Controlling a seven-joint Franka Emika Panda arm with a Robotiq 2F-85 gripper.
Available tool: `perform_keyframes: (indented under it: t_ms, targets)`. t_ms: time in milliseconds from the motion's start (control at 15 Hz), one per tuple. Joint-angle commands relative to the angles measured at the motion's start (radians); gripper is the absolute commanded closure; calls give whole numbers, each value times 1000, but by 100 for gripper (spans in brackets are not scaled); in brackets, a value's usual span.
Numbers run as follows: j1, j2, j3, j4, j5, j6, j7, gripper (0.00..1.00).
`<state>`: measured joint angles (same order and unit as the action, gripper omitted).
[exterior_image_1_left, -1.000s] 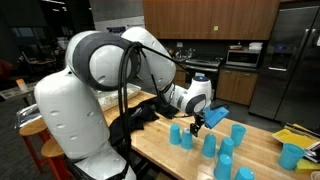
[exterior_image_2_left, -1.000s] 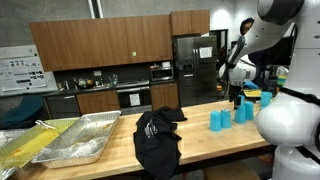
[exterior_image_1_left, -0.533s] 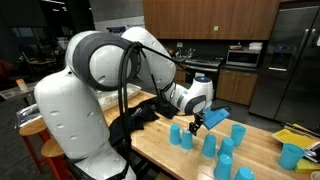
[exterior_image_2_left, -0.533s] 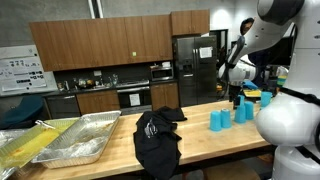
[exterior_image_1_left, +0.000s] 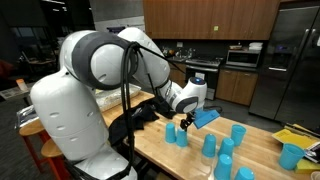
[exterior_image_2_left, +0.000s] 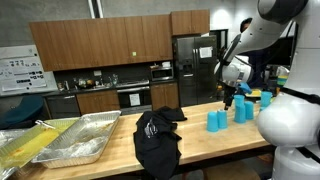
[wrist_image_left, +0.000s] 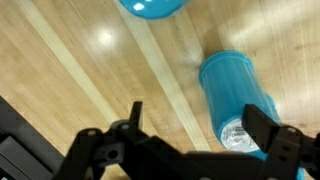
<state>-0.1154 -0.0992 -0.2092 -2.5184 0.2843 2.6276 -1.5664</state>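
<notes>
The arm has swung left since a second ago, and the end effector (exterior_image_1_left: 186, 122) now hangs over the left end of the cluster of cups, no longer its middle. Its fingers stand wide apart and hold nothing. In the wrist view the left finger (wrist_image_left: 134, 114) is over the bare wooden surface (wrist_image_left: 80, 60). The blue cup (wrist_image_left: 228, 85) stands upside down just inside the right finger, and whether they touch I cannot tell.

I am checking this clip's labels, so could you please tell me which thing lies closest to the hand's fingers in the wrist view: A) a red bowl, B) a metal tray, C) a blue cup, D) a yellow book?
C: a blue cup sits right by the open hand on the wooden table.
</notes>
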Motion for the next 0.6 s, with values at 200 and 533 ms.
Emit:
perform_keyframes:
  t_ms: [200, 533]
  targets:
    - [1, -16, 19, -13, -132, -33, 21, 0]
    - [-28, -11, 21, 51, -392, -198, 70, 0]
